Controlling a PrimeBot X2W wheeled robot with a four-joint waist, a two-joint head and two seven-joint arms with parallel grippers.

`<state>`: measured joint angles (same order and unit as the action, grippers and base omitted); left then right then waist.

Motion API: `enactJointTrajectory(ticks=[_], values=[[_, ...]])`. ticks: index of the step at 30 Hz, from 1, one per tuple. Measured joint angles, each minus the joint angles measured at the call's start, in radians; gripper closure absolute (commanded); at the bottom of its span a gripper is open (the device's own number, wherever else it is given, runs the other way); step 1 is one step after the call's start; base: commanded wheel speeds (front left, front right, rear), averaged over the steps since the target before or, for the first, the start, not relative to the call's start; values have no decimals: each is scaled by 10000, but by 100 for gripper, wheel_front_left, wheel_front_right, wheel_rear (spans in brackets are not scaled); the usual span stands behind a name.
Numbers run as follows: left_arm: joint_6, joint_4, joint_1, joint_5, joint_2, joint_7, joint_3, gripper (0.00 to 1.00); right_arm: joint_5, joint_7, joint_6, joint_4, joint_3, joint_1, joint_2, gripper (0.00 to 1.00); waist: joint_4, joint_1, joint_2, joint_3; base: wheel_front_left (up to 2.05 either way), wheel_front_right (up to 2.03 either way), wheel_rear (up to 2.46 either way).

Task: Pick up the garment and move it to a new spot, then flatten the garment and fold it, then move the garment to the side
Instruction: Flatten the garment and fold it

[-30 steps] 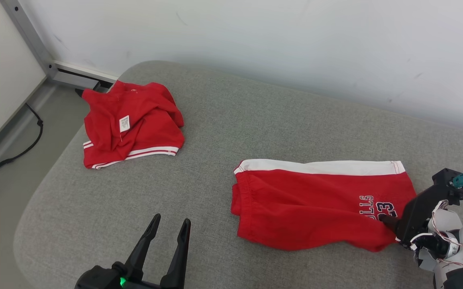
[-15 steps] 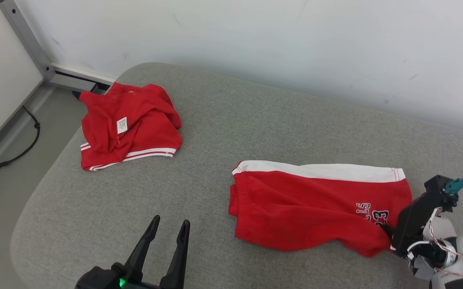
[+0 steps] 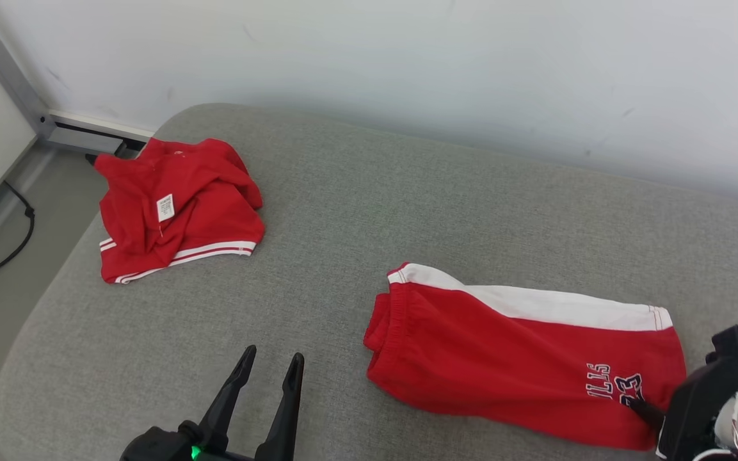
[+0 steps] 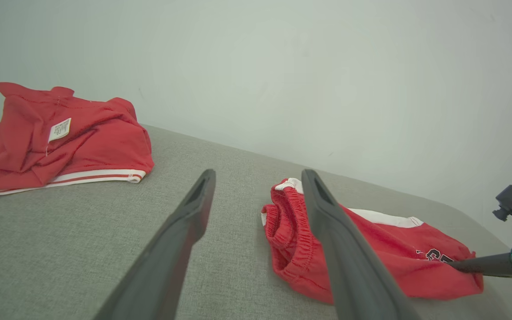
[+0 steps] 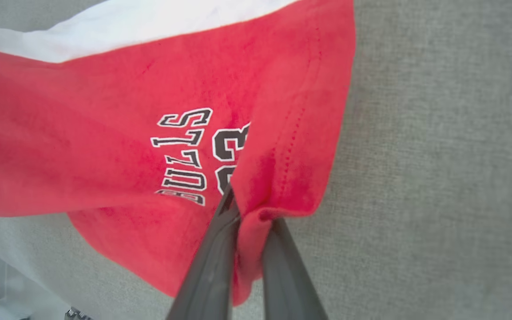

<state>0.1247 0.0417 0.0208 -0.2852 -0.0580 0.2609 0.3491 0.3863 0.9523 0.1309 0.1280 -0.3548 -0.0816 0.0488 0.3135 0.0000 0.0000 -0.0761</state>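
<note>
**Right pincer has the hem; waistband waits on the left**

Nearest me, my left pincer (image 3: pixel 273 353) stands spread and empty above the front edge of the grey fabric counter (image 3: pixel 343 192). Low on my right, my right pincer (image 5: pixel 249 215) is pressed together on a bunched fold at the near hem corner of the red shorts (image 3: pixel 509 346), just beside the printed lettering.

From that pinch the shorts run away to my left. Their long axis lies across me, with the white side stripe along the far edge and the elastic waistband at the end toward the middle of the counter. That free waistband end is ahead and to the right of my left pincer, near but not touching, so I judge the left arm the nearer one for taking it, whether to lift or to spread the cloth.

Farther off, at the far left corner, a second red garment (image 3: pixel 176 205) lies crumpled, well apart from the shorts. Behind everything is the pale wall (image 3: pixel 407 64).
</note>
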Motion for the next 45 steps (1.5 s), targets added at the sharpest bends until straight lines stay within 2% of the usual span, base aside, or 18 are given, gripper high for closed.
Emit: enactJointTrajectory(ticks=[6, 11, 12, 13, 19, 21, 23, 25, 30, 37, 45], values=[[2, 4, -16, -13, -35, 0, 84, 0, 453, 96, 0, -890, 17, 814, 0, 100, -190, 0, 0, -47, 0, 0, 0], [2, 4, -42, -17, -54, 0, 111, 0, 623, 54, 0, -1037, 0, 1287, 0, 98, -285, 0, 0, -92, 0, 0, 0], [4, 4, -46, -21, -56, 0, 115, 0, 621, 10, 0, -1051, -8, 1328, 0, 65, -302, 0, 0, -103, 0, 0, 0], [4, 6, -51, -25, -58, 0, 123, 0, 621, -35, 0, -1034, -50, 1336, -6, 0, -318, 0, 0, -112, 0, 0, 0], [0, -10, -68, -29, -65, 0, 4, 0, 458, -913, 0, -1074, -322, 1329, 4, 0, -414, 0, 0, -64, 0, 0, 0], [-33, -75, -58, -94, -59, 0, -176, 0, 518, -1421, 0, -1024, -443, 1327, 2, 0, -466, 0, 0, -18, 0, 0, 0], [-176, -284, -4, -347, -42, 0, -487, 0, 968, -2395, 0, -878, -453, 1377, 12, 0, -550, 0, 0, 132, 0, 0, 0], [-211, -399, 131, -366, -50, 0, -598, 0, 1260, -3145, 0, -938, -198, 1484, 8, 0, -621, 0, -1, 261, 0, 0, 0], [-291, -510, 228, -259, -249, -8, -675, 0, 1043, -5248, 0, -1666, 880, 1783, 29, 0, -993, 0, 0, 400, 0, 0, 0], [-736, -715, 244, -232, -424, -372, -1026, 0, 387, -8121, 0, -2065, 2276, 2091, 2, 0, -1601, 0, 0, 476, 0, 0, 0], [-1210, -1277, 225, -424, -447, -991, -1325, 0, 48, -9906, 0, -1881, 2828, 2137, 6, 0, -2126, -1, 0, 646, 0, 0, 0]])
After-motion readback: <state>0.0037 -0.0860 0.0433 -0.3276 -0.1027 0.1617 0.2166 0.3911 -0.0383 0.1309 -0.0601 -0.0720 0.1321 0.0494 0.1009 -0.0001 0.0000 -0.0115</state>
